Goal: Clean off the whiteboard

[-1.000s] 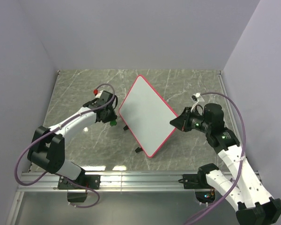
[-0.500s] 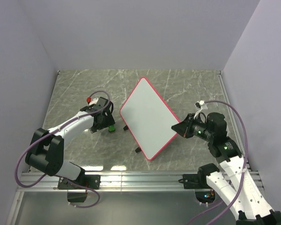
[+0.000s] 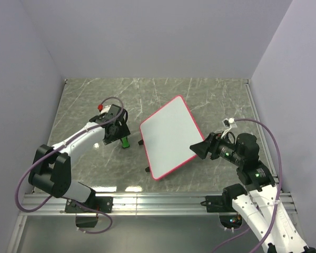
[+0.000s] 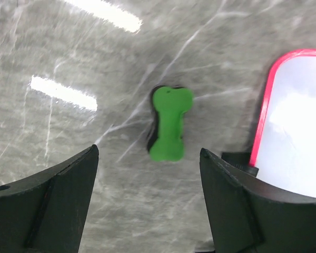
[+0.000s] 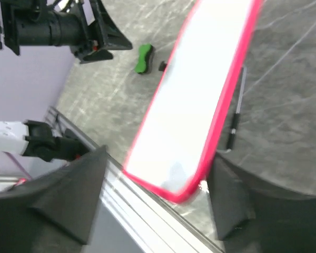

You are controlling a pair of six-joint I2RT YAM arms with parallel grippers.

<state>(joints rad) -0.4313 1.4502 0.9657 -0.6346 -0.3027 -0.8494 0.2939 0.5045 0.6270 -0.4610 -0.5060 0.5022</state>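
The whiteboard (image 3: 168, 138), blank white with a pink-red frame, rests on its small black feet at mid-table. Its near corner (image 5: 174, 187) lies between the spread fingers of my right gripper (image 5: 155, 197), which is open and grips nothing; from above, that gripper (image 3: 196, 149) sits at the board's right edge. The green eraser (image 4: 168, 130) lies on the table just left of the board's corner (image 4: 297, 116). My left gripper (image 4: 147, 203) hovers open above and just short of it, holding nothing; from above, this gripper (image 3: 117, 137) is right beside the eraser (image 3: 125, 141).
A thin leg of the board's stand rests on the marble table (image 3: 84, 100) by the board's far edge. Walls close in the table on the left, back and right. A metal rail (image 3: 158, 199) runs along the near edge.
Both grippers opened. The left one let go of the green eraser, which now lies on the table. The right one released the board and pulled back; the board settled flatter and turned.
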